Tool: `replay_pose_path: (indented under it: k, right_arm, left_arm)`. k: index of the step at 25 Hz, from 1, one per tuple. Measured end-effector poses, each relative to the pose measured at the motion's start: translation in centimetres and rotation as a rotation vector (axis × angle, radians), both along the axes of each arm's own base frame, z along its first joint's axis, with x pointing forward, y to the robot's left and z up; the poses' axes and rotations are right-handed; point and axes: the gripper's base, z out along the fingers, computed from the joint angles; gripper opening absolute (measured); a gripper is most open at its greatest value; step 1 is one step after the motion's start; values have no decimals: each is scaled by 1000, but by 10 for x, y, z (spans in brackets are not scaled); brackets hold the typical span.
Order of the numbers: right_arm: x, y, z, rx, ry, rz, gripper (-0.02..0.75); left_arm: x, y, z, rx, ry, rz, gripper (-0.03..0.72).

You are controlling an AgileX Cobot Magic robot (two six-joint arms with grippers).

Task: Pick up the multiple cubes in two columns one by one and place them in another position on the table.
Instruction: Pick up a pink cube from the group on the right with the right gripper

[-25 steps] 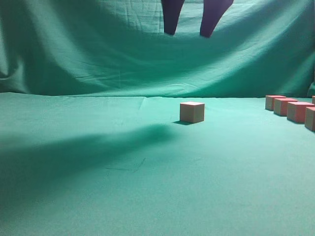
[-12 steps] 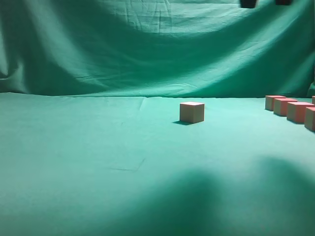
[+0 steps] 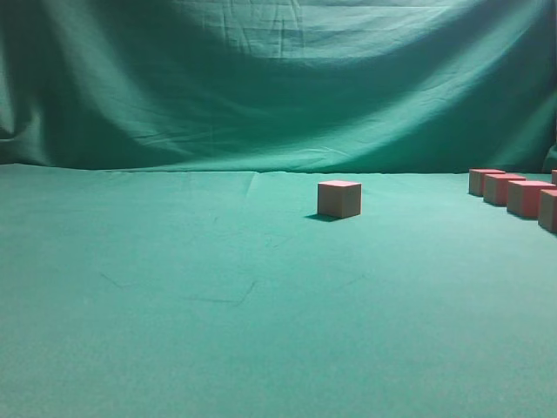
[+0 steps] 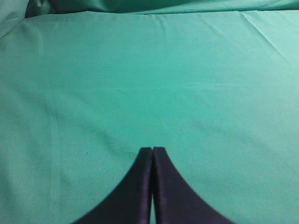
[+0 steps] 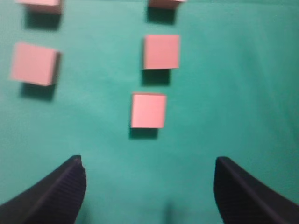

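Cubes: small matte blocks with reddish-pink tops and tan-pink sides, resting on the table.
Lone cube [image 3: 339,198]: alone near mid-table in the exterior view, well apart from the others.
Row at right edge: four cubes [image 3: 520,195] lined up in the exterior view, nearest one cut by the frame, sliver of a fifth at the border.
Right wrist view: five cubes in two columns, two at left, three at right; topmost pair cropped; picture blurred, so edges possibly softer than real.
Nearest cube [image 5: 148,110]: ahead of the right gripper, apart from both fingers.
Table [image 3: 174,305]: wide flat surface of smooth teal-green cloth, faintly creased.
Right gripper [image 5: 149,184]: dark ridged fingers spread wide, nothing between them.
Left gripper [image 4: 153,186]: dark fingers pressed together, holding nothing, over bare cloth.
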Motion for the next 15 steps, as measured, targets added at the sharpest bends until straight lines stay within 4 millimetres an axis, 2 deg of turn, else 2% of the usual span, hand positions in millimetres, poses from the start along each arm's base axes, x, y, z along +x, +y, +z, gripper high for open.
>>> replay_pose_path:
  k: [3,10,15]
  right_arm:
    - [-3,-17,-17,32,-16,-81,549]
    - [-10,-19,-47,74,-59,-107,549]
    - [-8,-27,-55,96,-120,-155,549]
  left_arm:
    - [0,0,0,0,0,0,0]
    - [0,0,0,0,0,0,0]
    - [0,0,0,0,0,0,0]
